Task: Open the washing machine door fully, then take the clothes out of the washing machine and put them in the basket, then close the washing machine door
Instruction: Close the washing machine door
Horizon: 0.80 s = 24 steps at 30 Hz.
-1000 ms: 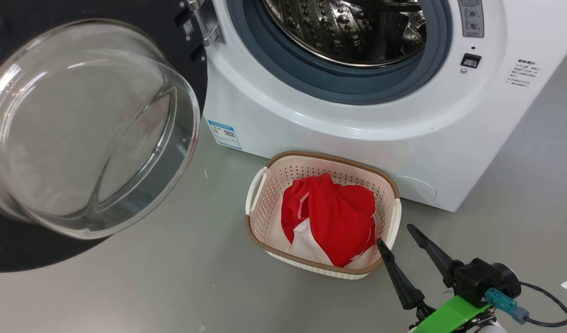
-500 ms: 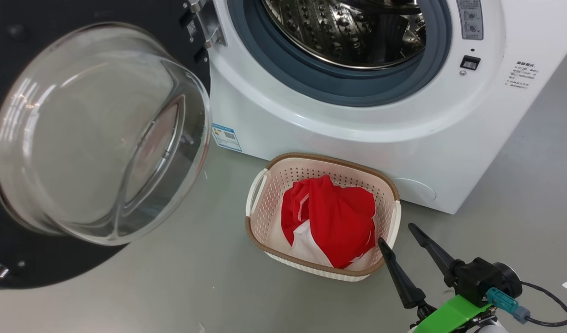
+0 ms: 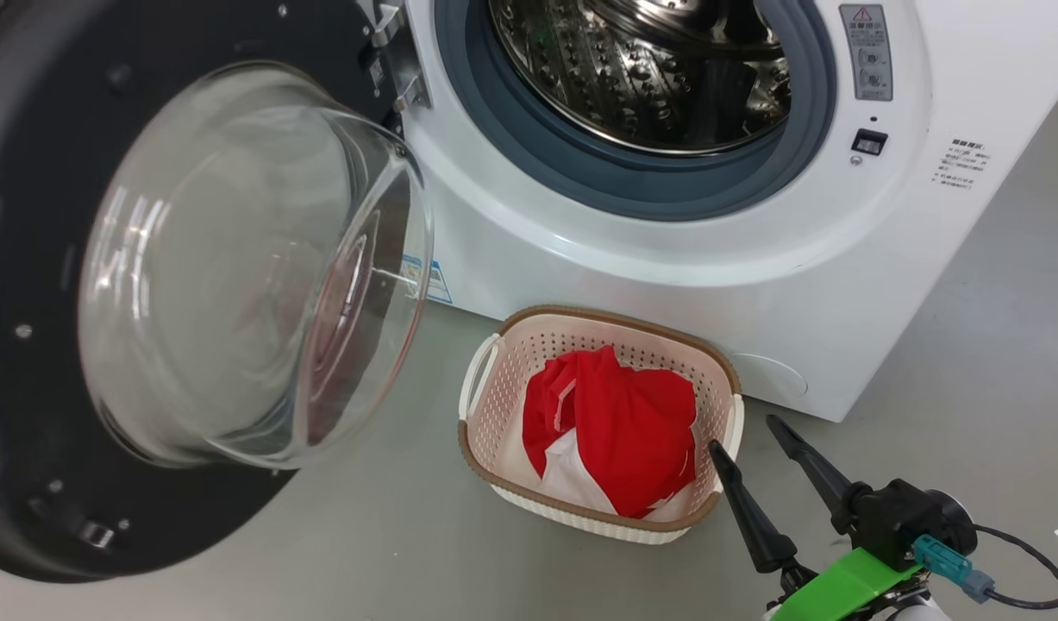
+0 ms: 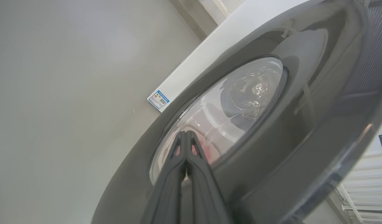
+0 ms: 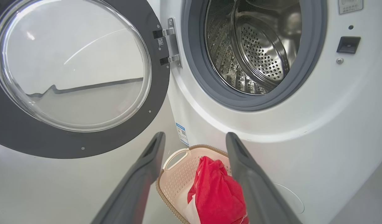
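The washing machine (image 3: 580,250) stands open, its steel drum (image 3: 641,69) showing no clothes. The washing machine door (image 3: 28,216) hangs at the left, part-way swung, with its glass bowl facing the basket. In the left wrist view my left gripper (image 4: 185,133) is shut with nothing in it, its tips close against the door's (image 4: 271,124) glossy outer face. The red and white clothes (image 3: 623,431) lie in the cream basket (image 3: 494,470) on the floor before the machine. My right gripper (image 3: 741,434) stands open just right of the basket, above the clothes (image 5: 215,193) in its own view.
The grey floor (image 3: 365,535) spreads in front of and to the left of the basket. A blue label (image 3: 438,280) sits low on the machine's front. A black cable (image 3: 1011,552) trails from my right wrist at the lower right.
The door has swung some way round toward the machine's opening, its glass bowl now nearer the front panel. The head view has shifted slightly. My right gripper stays open in place.
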Motion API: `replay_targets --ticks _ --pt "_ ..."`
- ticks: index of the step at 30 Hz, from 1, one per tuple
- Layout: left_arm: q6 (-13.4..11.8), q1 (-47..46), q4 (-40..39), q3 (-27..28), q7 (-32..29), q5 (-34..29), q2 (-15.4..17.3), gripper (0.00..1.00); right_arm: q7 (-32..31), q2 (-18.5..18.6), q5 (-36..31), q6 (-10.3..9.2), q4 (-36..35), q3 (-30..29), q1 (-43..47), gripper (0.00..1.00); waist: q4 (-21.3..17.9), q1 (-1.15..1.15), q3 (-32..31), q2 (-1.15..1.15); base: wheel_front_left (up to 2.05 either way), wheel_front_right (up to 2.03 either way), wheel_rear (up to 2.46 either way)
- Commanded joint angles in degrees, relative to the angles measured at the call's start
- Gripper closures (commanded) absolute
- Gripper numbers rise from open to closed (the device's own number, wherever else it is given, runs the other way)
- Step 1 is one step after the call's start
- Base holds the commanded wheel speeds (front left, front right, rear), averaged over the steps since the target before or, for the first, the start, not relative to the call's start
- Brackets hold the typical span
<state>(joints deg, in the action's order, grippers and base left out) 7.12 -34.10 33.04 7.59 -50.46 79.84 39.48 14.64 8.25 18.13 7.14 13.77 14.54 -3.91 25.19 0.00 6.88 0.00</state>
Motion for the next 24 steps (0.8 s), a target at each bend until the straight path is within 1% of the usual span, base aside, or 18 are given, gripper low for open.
replay_targets --ticks 1,7,12,18,24 --pt "0.4 0.0 -2.3 1.6 -0.7 0.6 4.1 1.0 0.4 -0.1 0.1 0.35 -1.5 0.9 -0.4 0.0 -0.1 0.0 -0.3 0.0 0.0 0.0 0.0" --pt "0.4 4.4 -10.9 1.0 -2.3 3.5 4.3 1.0 0.4 -0.4 0.1 0.35 -1.7 0.2 0.5 0.0 -0.8 0.0 -1.6 0.0 0.0 0.0 0.0" --pt "0.4 6.9 -17.0 0.2 -3.7 6.4 3.2 1.0 0.4 -0.6 0.1 0.35 -2.0 -0.3 1.2 0.0 -1.5 0.0 -2.3 0.0 0.0 0.0 0.0" --pt "0.4 8.3 -22.6 -2.8 -5.2 6.9 2.4 1.0 0.4 -0.9 0.2 0.35 -2.0 -0.6 1.9 0.0 -2.5 0.0 -3.4 0.0 0.0 0.0 0.0" --pt "0.4 8.2 -27.9 -6.7 -4.3 5.8 0.2 1.0 0.4 -1.5 0.3 0.35 -2.0 -0.7 2.4 0.0 -3.8 0.0 -4.3 0.0 0.0 0.0 0.0"
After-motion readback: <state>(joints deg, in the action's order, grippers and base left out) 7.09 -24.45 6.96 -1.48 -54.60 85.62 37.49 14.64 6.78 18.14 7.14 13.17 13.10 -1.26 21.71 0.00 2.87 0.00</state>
